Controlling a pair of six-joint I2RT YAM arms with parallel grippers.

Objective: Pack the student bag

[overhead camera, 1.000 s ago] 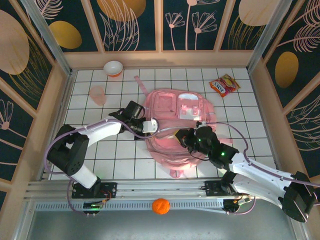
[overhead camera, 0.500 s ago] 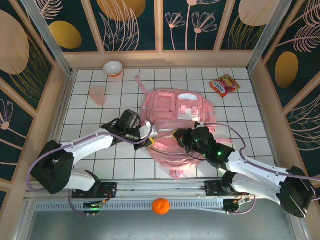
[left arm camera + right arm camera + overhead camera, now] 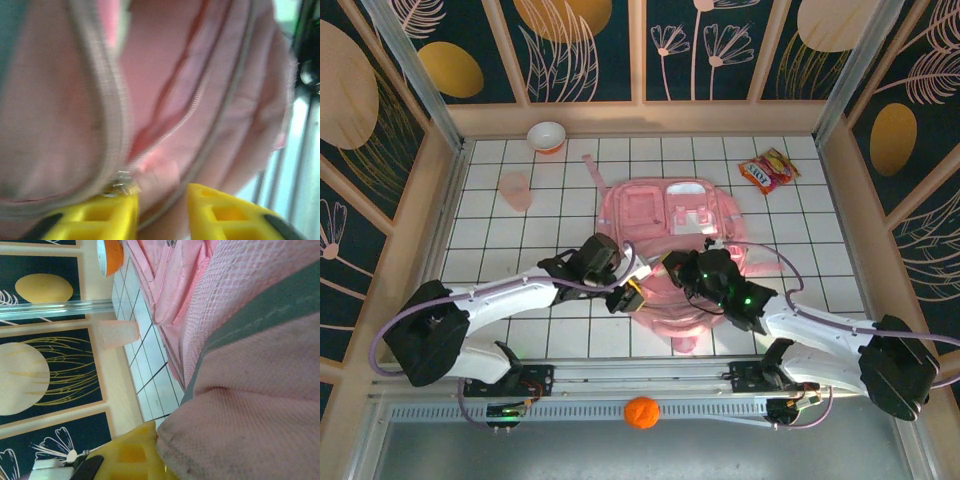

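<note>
Early stage: student bag (image 3: 665, 215) flat mid table (image 3: 800, 260), right pincer (image 3: 670, 268) pinching its fabric, left pincer (image 3: 161, 200) spread by the zip, snack pack (image 3: 767, 170), cup (image 3: 515, 188) & bowl (image 3: 547, 135) not yet in

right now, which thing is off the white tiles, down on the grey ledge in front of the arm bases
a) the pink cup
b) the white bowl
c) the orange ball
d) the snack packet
c: the orange ball sits on the grey ledge nearer than the arm bases, while the pink cup, snack packet and white bowl all lie on the white tiles, apart from the student bag.
</note>
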